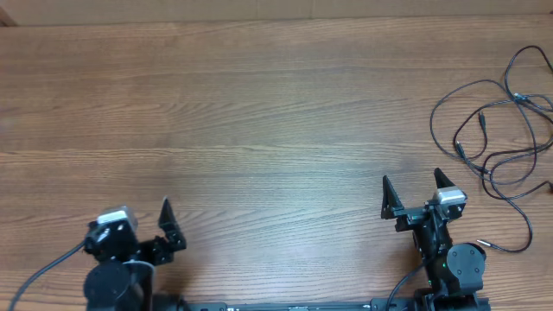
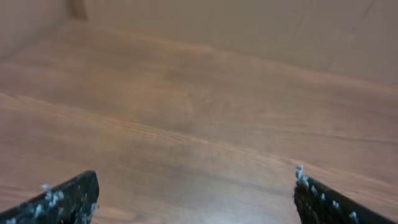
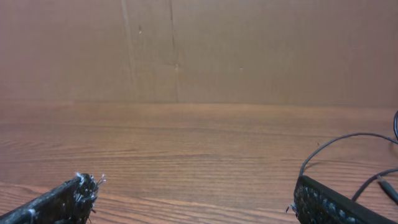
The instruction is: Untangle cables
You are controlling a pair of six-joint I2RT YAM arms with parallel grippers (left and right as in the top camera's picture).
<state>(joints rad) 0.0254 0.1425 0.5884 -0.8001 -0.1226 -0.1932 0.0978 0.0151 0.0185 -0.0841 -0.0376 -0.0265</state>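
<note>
**Both grippers spread, cables loose at far right**

- Right gripper (image 1: 412, 180): fingers wide apart, nothing between them. It sits at the near edge of the table (image 1: 259, 112), pointing away from the base.
- Left gripper (image 2: 196, 175): fingers also splayed wide and empty, over bare wood. Overhead shows it at the near left corner, angled up and to the right.
- Cables (image 1: 510, 154): thin black strands in loose, overlapping loops on the right side of the table, running to the edge of view. Small plug tips show. The nearest strand lies just right of the right gripper, not touching it.
- Right wrist view: one strand arcs just beyond the right finger.
- The left gripper is well apart from the cables.
</note>
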